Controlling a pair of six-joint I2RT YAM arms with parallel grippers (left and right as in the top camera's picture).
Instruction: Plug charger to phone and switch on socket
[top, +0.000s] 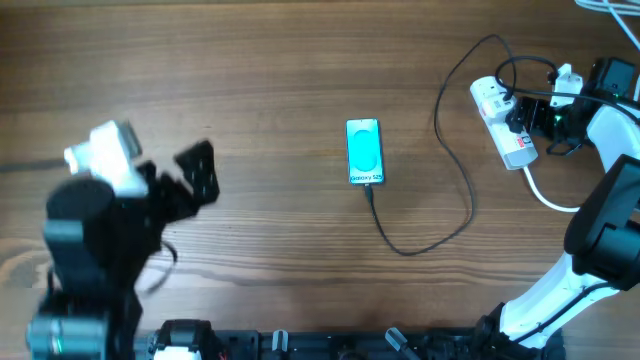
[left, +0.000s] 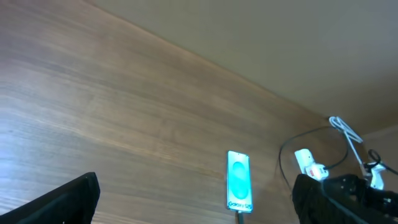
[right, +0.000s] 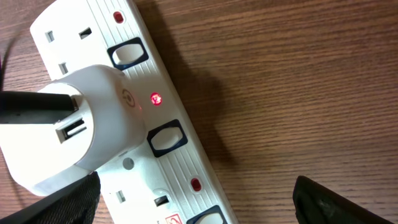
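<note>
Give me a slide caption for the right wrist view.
A white adapter sits plugged into the power strip, one red light lit beside it.

Left gripper (left: 196, 186) hangs over the wooden table (left: 124, 93), jaws spread wide, a dark finger (left: 65, 202) in each lower corner. Between them the phone (left: 239, 188) lies flat, screen glowing teal, the charger (left: 240, 216) meeting its near end. Off to the right sits the socket (left: 304, 160), the right arm (left: 354, 186) just beside it.
</note>
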